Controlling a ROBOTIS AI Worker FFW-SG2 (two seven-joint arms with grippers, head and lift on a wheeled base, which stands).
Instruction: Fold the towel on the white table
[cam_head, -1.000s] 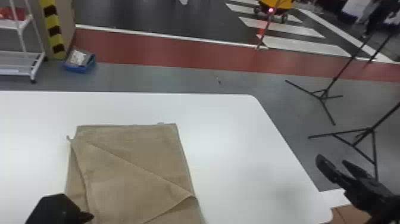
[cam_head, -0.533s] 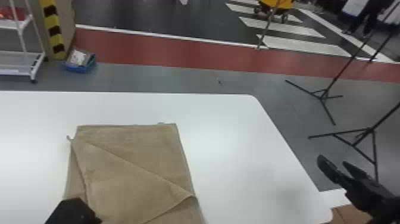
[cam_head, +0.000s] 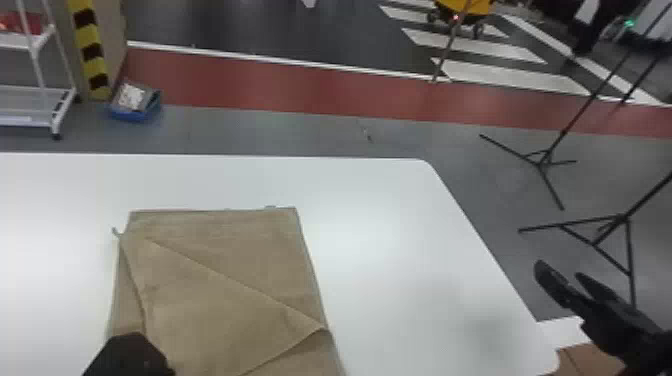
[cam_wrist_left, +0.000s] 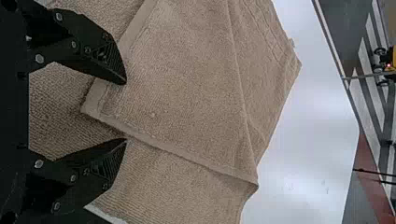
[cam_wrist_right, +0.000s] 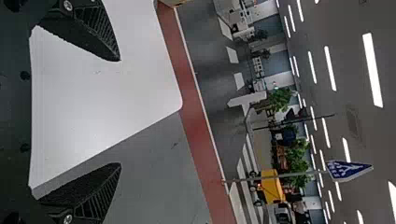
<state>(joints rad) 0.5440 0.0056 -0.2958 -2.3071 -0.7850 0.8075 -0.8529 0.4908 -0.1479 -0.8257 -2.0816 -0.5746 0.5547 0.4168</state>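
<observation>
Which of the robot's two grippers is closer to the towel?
The left one. The left gripper is open right over the towel; the right gripper is off beyond the table's right edge.

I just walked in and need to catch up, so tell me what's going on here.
A robot is folding a towel on a white table. Its left gripper is at the towel, jaws open, holding nothing; the right gripper is out by the table's right edge, also open. The towel is part-folded, one flap lying slantwise.
</observation>
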